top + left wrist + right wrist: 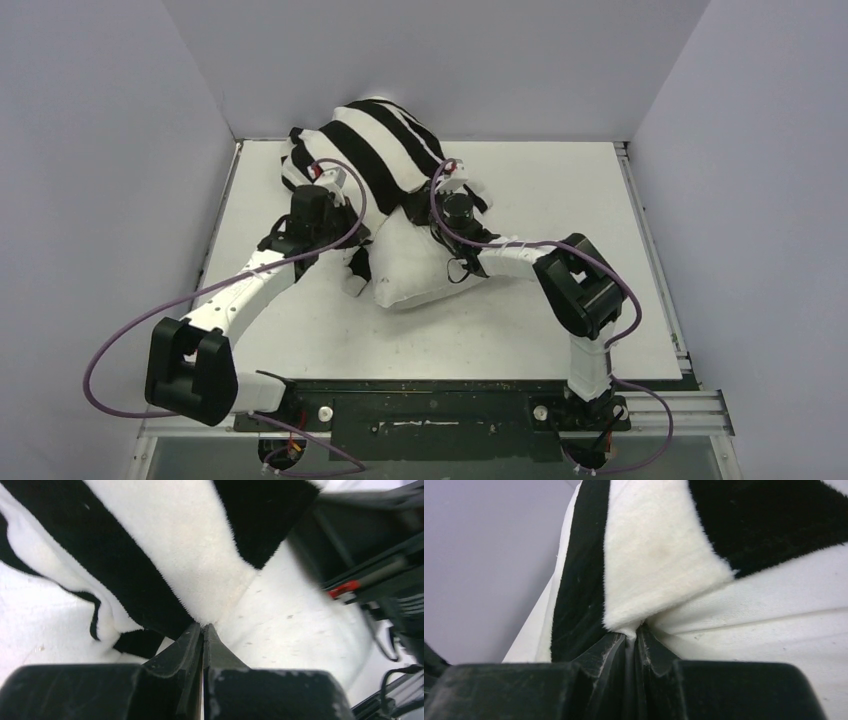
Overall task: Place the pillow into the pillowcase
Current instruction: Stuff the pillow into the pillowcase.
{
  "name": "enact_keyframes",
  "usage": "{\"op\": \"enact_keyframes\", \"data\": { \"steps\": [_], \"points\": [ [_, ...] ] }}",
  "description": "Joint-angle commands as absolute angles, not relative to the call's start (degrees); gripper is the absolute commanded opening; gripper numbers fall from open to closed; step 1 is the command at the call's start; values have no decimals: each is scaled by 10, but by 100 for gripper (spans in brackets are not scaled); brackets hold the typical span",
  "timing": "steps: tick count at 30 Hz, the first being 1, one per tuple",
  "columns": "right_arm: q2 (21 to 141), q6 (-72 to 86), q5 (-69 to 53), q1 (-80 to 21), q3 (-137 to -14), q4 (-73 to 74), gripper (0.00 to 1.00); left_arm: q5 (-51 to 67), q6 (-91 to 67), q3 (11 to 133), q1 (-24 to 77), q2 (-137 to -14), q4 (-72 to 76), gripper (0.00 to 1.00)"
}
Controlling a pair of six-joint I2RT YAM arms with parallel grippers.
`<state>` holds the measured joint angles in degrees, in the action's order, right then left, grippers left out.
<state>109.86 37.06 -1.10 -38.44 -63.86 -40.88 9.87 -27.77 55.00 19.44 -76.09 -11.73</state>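
Note:
The black-and-white striped pillowcase [378, 148] covers the far half of the off-white pillow [415, 272], whose bare near end points toward the arms. On the left rim of the case, my left gripper [325, 176] is shut on the hem. My right gripper [452, 172] is shut on the rim at the right side. In the left wrist view the gripper [202, 626] pinches the furry pillowcase [165, 545] right where it meets the pillow [300, 610]. The right wrist view has the gripper [633, 630] clamped on a white stripe of the pillowcase [654, 555], with the pillow [774, 615] beside it.
The white table [570, 200] is boxed in by grey walls, and the back wall [440, 60] is just behind the pillowcase. Purple cables loop from both arms. A black base rail [430, 400] runs along the near edge. My right arm [380, 575] shows in the left wrist view.

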Motion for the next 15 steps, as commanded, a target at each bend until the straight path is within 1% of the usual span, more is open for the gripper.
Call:
{"op": "enact_keyframes", "data": {
  "steps": [1,2,3,4,8,12,15],
  "points": [
    [1137,396,36,-371,-639,-485,0,141,-277,502,192,-781,-124,0],
    [1135,395,34,-372,-632,-490,0,146,-279,499,192,-784,-119,0],
    [1118,380,21,-374,-623,-484,0,178,-310,480,192,-776,-68,0],
    [1109,370,20,-374,-621,-476,0,186,-322,474,193,-769,-51,0],
    [1079,344,5,-374,-615,-460,0,187,-327,477,196,-741,-38,0],
    [1044,329,-60,-372,-600,-486,0,202,-324,514,198,-707,-37,0],
    [1001,356,-87,-371,-598,-468,0,226,-350,565,201,-683,-39,0]
  ]
}}
